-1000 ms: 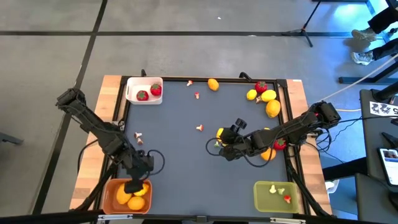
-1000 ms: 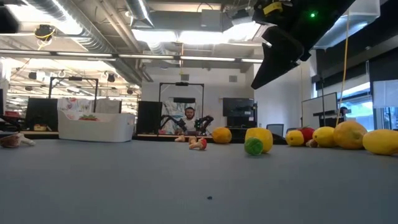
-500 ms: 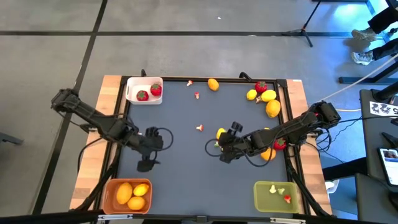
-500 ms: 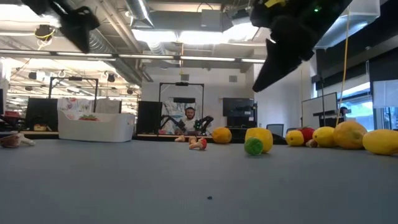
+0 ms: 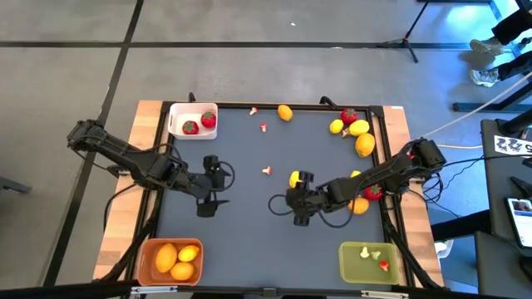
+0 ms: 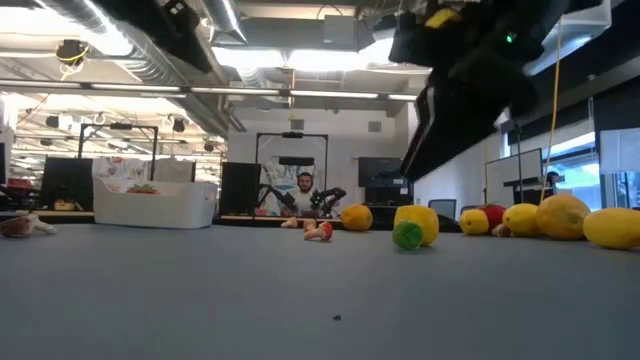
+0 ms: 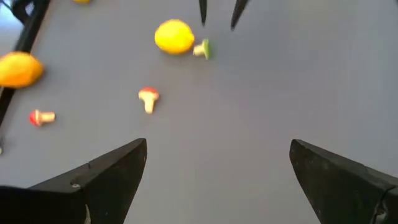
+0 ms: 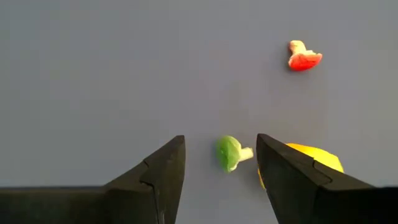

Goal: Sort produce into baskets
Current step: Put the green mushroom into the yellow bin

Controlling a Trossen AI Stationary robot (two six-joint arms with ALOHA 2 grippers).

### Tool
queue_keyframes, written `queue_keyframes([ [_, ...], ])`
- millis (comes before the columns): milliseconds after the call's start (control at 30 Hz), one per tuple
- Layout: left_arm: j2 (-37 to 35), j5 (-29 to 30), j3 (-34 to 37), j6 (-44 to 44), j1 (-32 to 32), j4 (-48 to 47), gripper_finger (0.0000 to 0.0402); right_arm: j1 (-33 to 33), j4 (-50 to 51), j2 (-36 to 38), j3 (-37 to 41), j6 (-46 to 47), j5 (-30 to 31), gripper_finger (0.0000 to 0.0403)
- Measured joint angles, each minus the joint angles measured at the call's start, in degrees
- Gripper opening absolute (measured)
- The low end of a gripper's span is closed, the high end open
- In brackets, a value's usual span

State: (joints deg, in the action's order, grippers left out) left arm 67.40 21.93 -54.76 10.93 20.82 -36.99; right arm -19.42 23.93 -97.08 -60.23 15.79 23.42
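High view, left gripper (image 5: pixel 218 184): I see it over the bare mat left of centre, fingers spread wide, holding nothing.
High view, right gripper (image 5: pixel 291 202): mid-table, just beside a lemon (image 5: pixel 294 178).
High view, baskets: white bin (image 5: pixel 192 120) at the far left corner holds two strawberries; orange bin (image 5: pixel 169 260) near left holds yellow-orange citrus; olive bin (image 5: pixel 366 261) near right holds small bits.
High view, loose produce: a lemon cluster (image 5: pixel 359 135) sits at the far right.
Low view: I see fruit lined along the table's right side, white bin (image 6: pixel 155 204) on the left.
Left wrist view: fingers (image 7: pixel 106 174) spread; lemon (image 7: pixel 173 37) and mushroom bit (image 7: pixel 148 98) ahead on the mat.
Right wrist view: fingers (image 8: pixel 158 174) part-open, pinching nothing; green-capped piece (image 8: pixel 231 152) lies between the tips.
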Motion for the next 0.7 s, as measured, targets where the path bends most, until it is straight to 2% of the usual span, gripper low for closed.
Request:
queue_keyframes([
  [167, 0.02, 0.00, -0.02, -2.65, 0.02, 2.95, 0.0392, 2.34, -0.10, -2.89, 0.00, -1.14, 0.74, 0.0198],
  [533, 0.02, 0.00, -0.02, -6.63, 0.02, 3.39, 0.0392, 4.89, -0.04, -8.14, 0.02, -2.34, -3.57, 0.0197],
  [700, 0.02, 0.00, -0.02, -9.93, 0.02, 3.48, 0.0392, 4.81, -0.27, -8.13, 0.02, -1.50, -3.58, 0.0155],
])
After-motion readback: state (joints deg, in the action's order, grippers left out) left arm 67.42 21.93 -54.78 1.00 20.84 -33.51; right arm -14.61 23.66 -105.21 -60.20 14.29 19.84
